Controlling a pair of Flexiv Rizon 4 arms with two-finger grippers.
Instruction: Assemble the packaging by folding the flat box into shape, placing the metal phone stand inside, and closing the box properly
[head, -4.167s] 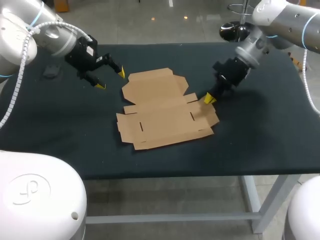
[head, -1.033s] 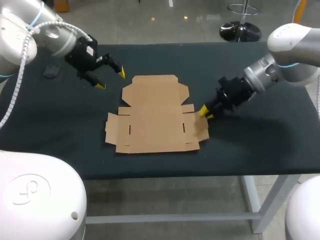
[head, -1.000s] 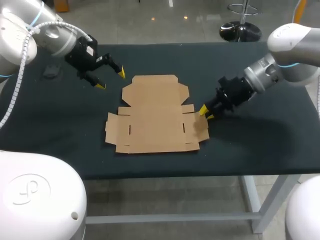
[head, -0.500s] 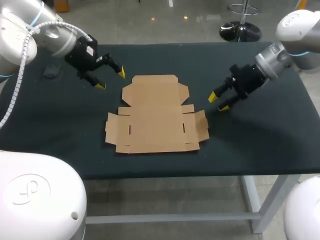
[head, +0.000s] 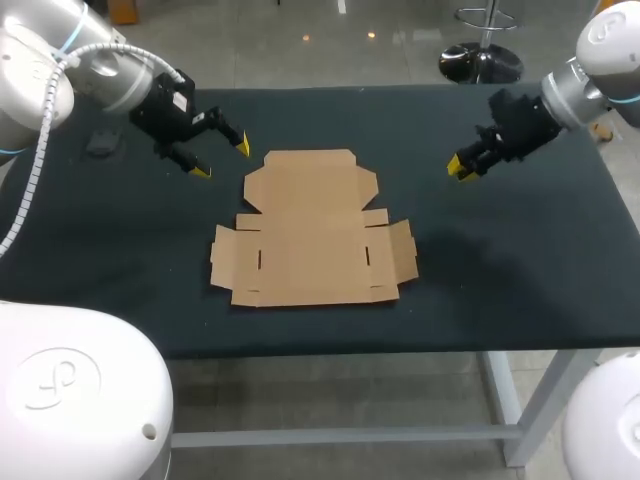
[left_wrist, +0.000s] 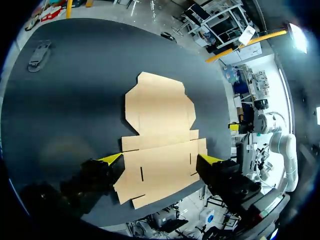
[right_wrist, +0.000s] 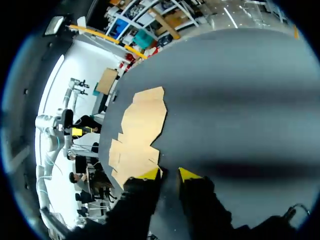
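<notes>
Head view: the flat cardboard box (head: 310, 230) lies unfolded in the middle of the black table (head: 520, 270). Its narrower lid panel points to the far edge and its wider slotted panel to the near edge, with short flaps at both sides. The left gripper (head: 222, 160) is in the upper left of the frame, just off the box's far left corner and apart from it. Its yellow fingers are spread wide and hold nothing. The right gripper (head: 461, 169) is in the upper right of the frame, well apart from the box's right side. Its two tips are close together and hold nothing. A small grey object (head: 100, 143) lies near the table's far left corner, behind the left arm; it is too small to identify.

Left wrist view: the box lies flat ahead of the left gripper, its wide panel nearest the fingers and the lid panel farther out. The wide-spread tips do not touch the cardboard. The small grey object lies far ahead, by the table's edge. The right gripper's yellow tips show beyond the box's side.

Right wrist view: the right gripper's tips stand with only a narrow gap, bare table between them. The box lies ahead and to one side, clear of the fingers.
</notes>
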